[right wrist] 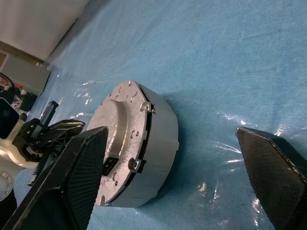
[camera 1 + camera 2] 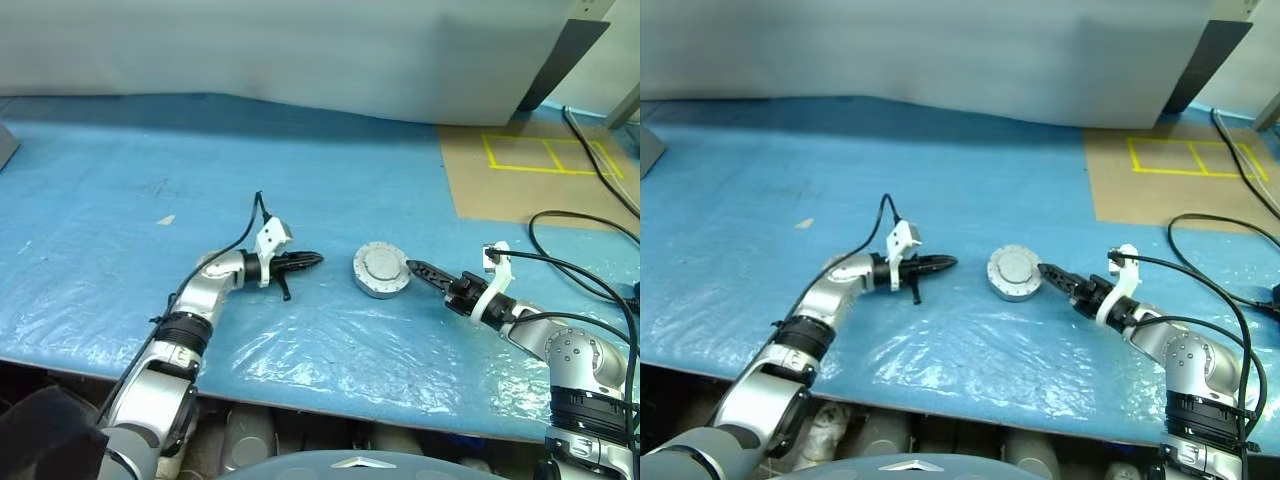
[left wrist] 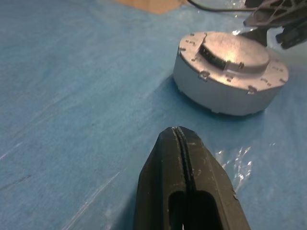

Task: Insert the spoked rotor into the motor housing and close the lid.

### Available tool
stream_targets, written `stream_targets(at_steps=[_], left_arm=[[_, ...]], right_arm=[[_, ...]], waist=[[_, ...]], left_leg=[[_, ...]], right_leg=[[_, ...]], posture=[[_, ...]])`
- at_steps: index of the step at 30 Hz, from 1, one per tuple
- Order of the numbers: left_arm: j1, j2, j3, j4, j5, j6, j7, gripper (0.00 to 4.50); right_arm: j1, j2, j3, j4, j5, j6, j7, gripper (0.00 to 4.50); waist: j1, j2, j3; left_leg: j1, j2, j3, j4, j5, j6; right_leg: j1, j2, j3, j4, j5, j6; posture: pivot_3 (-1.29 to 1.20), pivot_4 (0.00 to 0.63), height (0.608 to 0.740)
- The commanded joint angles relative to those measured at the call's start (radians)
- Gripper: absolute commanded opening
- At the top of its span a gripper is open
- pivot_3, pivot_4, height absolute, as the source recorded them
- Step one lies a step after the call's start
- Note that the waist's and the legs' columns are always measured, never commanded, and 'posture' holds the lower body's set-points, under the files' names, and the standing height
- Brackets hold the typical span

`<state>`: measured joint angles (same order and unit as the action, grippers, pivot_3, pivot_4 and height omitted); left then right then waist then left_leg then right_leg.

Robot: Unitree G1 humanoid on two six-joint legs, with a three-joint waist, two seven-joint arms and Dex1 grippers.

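Motor housing [image 2: 381, 270] sits in the middle of the blue-covered tabletop [image 2: 120, 180], between the two arms, with the lid [image 3: 234, 51] seated on top of it: a plain grey face shows upward, with small tabs around the rim. The spoked rotor cannot be made out; judging from the closed housing, it is probably inside, though nothing confirms that.

The left claw [image 2: 310, 260] lies level just beside the housing on its left, apart from it, its two black fingers pressed together on nothing. The right claw [image 2: 1045, 270] points at the housing from the other side, its fingers [image 1: 76, 177] spread wide, though not fully, and empty; in the right wrist view one finger stands close against the housing's lidded face and the other well clear of it, so the body is not between them. Whether the near fingertip touches the rim cannot be told.

The task looks near its end, with the lid's seating the open question. A dark seam runs around the housing under the lid in the right wrist view, which may mean that it is not fully pressed home. The main risk is a sideways nudge: the housing rests loose on slick plastic sheeting, so either claw brushing it could slide it or tip the lid askew. Cables [image 2: 570, 240] trail near the right arm and could snag it.
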<state>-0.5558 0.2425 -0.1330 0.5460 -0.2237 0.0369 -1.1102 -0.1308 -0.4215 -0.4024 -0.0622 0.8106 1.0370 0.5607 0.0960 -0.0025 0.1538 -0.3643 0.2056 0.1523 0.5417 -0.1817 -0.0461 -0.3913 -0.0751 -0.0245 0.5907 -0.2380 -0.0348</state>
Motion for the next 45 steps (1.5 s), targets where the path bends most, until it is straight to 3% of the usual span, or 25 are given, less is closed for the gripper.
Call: stream_targets(at_steps=[1, 7, 19, 25, 34, 45], left_arm=[[-0.021, -0.024, 0.012, -0.118, -0.087, 0.083, -0.048, 0.0], [-0.024, -0.057, -0.069, -0.157, -0.05, 0.076, -0.091, 0.0], [-0.127, -0.158, -0.137, 0.151, 0.151, -0.192, 0.086, 0.0], [-0.143, -0.197, -0.126, 0.165, 0.138, -0.203, 0.082, 0.0], [-0.12, -0.178, -0.138, 0.132, 0.137, -0.185, 0.029, 0.0], [-0.134, -0.177, -0.127, 0.141, 0.142, -0.186, 0.048, 0.0]], right_arm=[[0.022, 0.021, 0.013, -0.009, 0.01, -0.001, -0.017, 4.49], [0.009, 0.062, 0.011, -0.068, 0.045, -0.001, -0.061, 4.49], [-0.008, 0.091, -0.009, -0.191, 0.15, 0.026, -0.152, 4.49], [0.02, 0.068, -0.014, -0.2, 0.164, 0.022, -0.166, 4.49], [0.034, 0.052, -0.014, -0.177, 0.158, 0.015, -0.178, 4.49], [0.108, -0.026, -0.063, -0.106, 0.28, 0.132, -0.116, 4.49]], waist=[[0.0, 0.0, 0.0], [-0.003, 0.0, 0.0], [0.003, 0.001, 0.0], [0.006, 0.001, 0.0], [0.006, 0.001, 0.0], [0.006, 0.001, 0.0]], left_leg=[[0.0, 0.0, 0.0, 0.0, 0.0, 0.0], [0.0, 0.0, 0.0, 0.0, 0.0, 0.0], [-0.004, -0.001, 0.0, 0.0, 0.0, 0.0], [-0.004, -0.002, -0.001, 0.0, 0.0, 0.0], [-0.005, -0.002, -0.001, 0.0, 0.0, 0.0], [-0.004, -0.001, -0.001, 0.0, 0.0, 0.0]], right_leg=[[0.0, 0.0, 0.0, 0.0, 0.0, 0.0], [-0.001, 0.0, 0.0, 0.0, 0.0, 0.0], [-0.003, 0.0, 0.0, 0.0, 0.002, 0.004], [-0.003, -0.001, 0.0, 0.0, 0.003, 0.005], [-0.003, -0.001, 0.0, 0.0, 0.003, 0.005], [-0.003, 0.0, 0.0, 0.0, 0.003, 0.004]], posture=[[0.0, 0.15, 0.74], [0.0, 0.15, 0.74], [0.0, 0.15, 0.74], [0.0, 0.15, 0.74], [0.0, 0.15, 0.74], [0.0, 0.15, 0.74]])
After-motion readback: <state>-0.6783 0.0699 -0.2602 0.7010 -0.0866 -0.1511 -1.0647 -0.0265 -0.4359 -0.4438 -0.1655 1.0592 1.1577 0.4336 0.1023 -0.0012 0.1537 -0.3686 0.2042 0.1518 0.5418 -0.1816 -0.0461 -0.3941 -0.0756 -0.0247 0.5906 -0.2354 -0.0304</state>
